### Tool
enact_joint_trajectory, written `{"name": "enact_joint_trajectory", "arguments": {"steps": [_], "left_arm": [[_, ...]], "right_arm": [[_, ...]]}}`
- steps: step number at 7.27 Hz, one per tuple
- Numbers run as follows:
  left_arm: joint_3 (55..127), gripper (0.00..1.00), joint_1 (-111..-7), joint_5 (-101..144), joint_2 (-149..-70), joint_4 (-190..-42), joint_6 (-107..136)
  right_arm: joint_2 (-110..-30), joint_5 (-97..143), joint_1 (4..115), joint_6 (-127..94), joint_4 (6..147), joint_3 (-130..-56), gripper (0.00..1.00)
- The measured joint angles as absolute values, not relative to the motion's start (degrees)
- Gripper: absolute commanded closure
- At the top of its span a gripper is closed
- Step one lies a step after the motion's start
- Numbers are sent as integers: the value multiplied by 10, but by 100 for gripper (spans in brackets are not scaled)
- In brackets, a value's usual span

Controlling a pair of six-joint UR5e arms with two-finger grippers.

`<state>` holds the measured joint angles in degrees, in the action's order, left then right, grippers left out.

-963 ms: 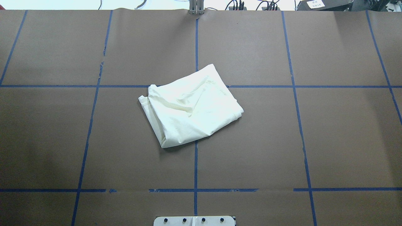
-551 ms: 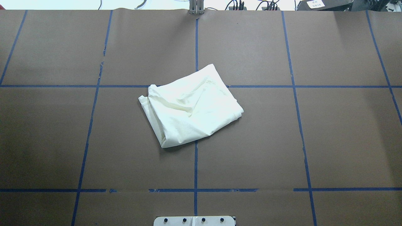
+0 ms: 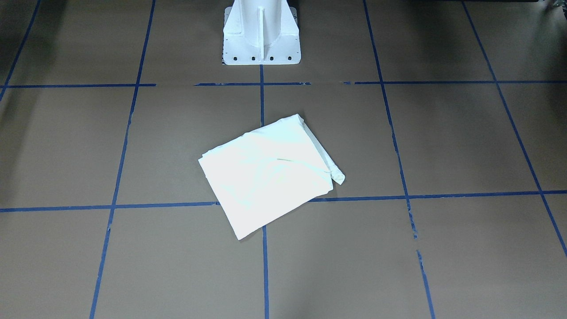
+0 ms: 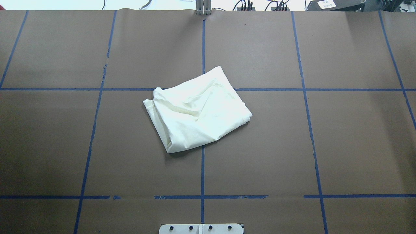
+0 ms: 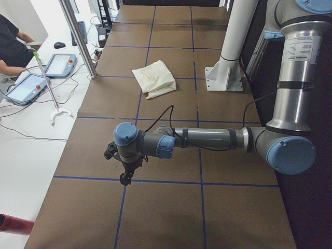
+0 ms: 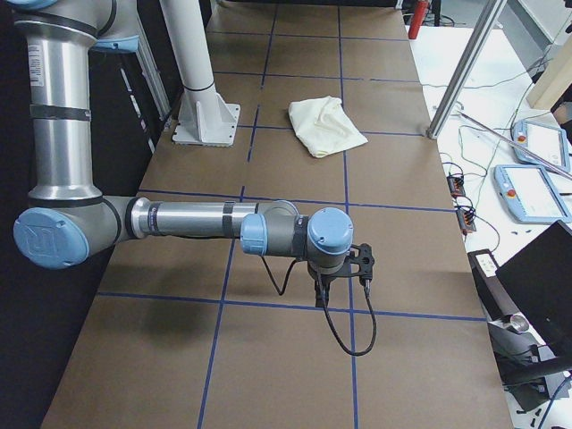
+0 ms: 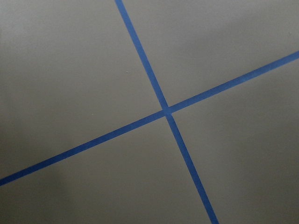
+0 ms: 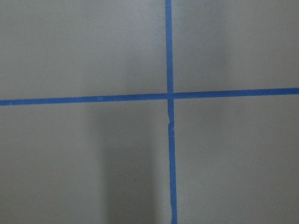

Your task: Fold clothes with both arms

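The clothes (image 4: 198,110) lie as one folded cream bundle, plain side up, at the middle of the brown table and askew to the blue tape grid; they also show in the front view (image 3: 270,173) and both side views (image 5: 154,79) (image 6: 326,125). No print shows. Neither arm reaches into the overhead or front view. The left arm (image 5: 207,139) stretches low over the table's left end, its gripper (image 5: 124,174) pointing down far from the clothes. The right arm (image 6: 197,219) does the same at the right end with its gripper (image 6: 322,295). I cannot tell whether either is open or shut. Both wrist views show only brown paper and tape.
The white pedestal base (image 3: 260,35) stands at the robot's side of the table. Beyond the far edge a side bench holds teach pendants (image 5: 59,65) (image 6: 527,192) and cables. A person (image 5: 10,41) sits by it. Metal posts (image 5: 78,36) (image 6: 465,71) rise at the far edge.
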<state>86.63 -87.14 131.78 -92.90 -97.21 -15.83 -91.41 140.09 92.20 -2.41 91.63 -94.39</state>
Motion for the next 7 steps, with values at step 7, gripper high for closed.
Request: {"name": "enact_joint_trajectory", "arguments": {"steps": [7], "left_arm": [[870,0,-885,1321,-926,-970,-26]], "right_arm": [[-911,1355,892,-69,832,-905,0]]}}
